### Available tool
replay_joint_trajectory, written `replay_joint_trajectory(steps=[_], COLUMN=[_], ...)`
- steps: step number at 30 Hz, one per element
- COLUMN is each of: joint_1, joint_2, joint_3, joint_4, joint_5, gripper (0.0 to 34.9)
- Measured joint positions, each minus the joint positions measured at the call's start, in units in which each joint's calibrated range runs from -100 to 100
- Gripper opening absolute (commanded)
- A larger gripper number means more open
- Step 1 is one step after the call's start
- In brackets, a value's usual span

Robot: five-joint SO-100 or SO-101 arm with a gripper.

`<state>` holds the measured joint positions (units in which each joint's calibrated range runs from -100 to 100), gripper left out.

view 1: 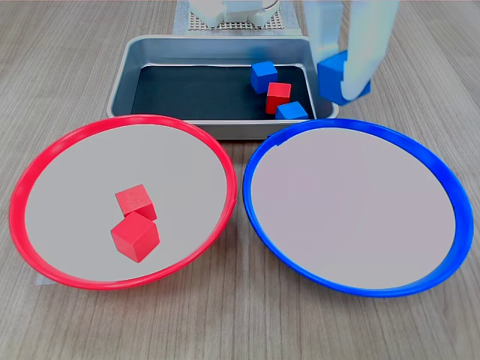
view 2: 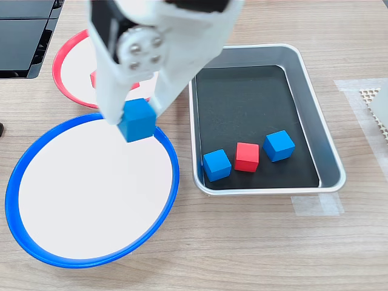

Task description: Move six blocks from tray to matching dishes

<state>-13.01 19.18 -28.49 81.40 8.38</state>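
My end effector point(view 2: 137, 118) grips a blue block point(view 2: 137, 120) between its white fingers, lifted above the far edge of the blue-rimmed dish point(view 2: 36, 254), whose pale centre is bare. In the first exterior view the held block point(view 1: 335, 77) hangs by the tray's right end, above the dish's far rim point(view 1: 352, 289). The silver tray point(view 2: 315, 121) holds two blue blocks point(view 2: 217, 165) point(view 2: 279, 145) with one red block point(view 2: 247, 157) between them, clustered at one end of its black floor. The red-rimmed dish point(view 1: 45, 172) sits beside the blue one on the wooden tabletop point(view 1: 240, 330) and holds two red blocks point(view 1: 136, 202) point(view 1: 135, 237), touching.
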Motion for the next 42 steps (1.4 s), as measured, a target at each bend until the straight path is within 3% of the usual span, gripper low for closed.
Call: replay_joint_trajectory(steps=[2, 5, 8, 13, 15, 20, 26, 29, 33, 42], joint_1=[-0.62, -1.42, -1.59, 1.06, 2.65, 7.52, 8.05, 6.90, 5.04, 2.83], joint_2=[5.37, 8.35, 8.01, -1.02, -7.33, -21.91, -29.92, -30.18, -29.50, -27.54], joint_3=[-2.90, -1.18, 2.63, 15.06, 22.23, 39.29, 54.17, 59.17, 61.16, 61.98], joint_4=[-4.49, -7.99, -8.73, -5.87, -4.89, -4.32, -12.48, -20.07, -23.90, -22.76], joint_5=[-1.51, -0.34, 1.61, 6.59, 9.33, 16.51, 21.25, 20.32, 19.49, 18.85], gripper=[17.2, 18.6, 17.6, 8.0, 1.1, 0.5, 10.9, 13.3, 15.9, 15.6])
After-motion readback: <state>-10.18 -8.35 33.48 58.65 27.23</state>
